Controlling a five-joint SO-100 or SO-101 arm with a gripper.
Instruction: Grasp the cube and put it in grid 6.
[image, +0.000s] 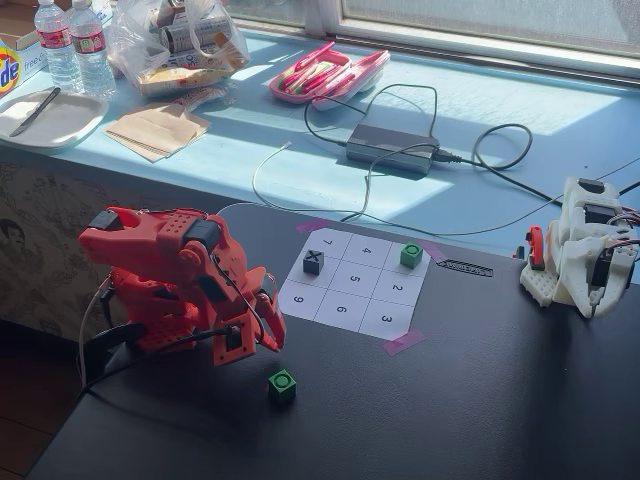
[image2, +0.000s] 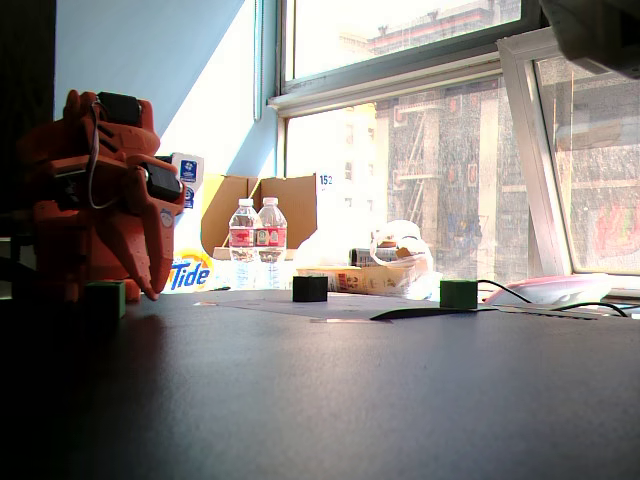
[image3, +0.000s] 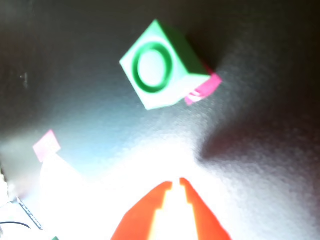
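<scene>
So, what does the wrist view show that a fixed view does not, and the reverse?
Only the wrist view: the pincer tips, almost touching, holding nothing. Only a fixed view: the numbered sheet with grid 6 bare, a grey X cube and a second green cube on other cells. Both: the cube with its ring mark, on the dark table off the sheet.

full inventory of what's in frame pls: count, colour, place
small green cubes with ring mark: 2; one on bare black table in front of the sheet, one on the sheet's far right corner cell
dark grey cube marked X: 1, cell beside 7
white 3x3 numbered paper sheet: 1, taped with pink tape; cell 6 empty
black power adapter: 1, blue sill
water bottles: 2, clear, far left
white robot arm: 1, right edge
red robot arm: 1, folded, left; tool shut, holding nothing
</scene>
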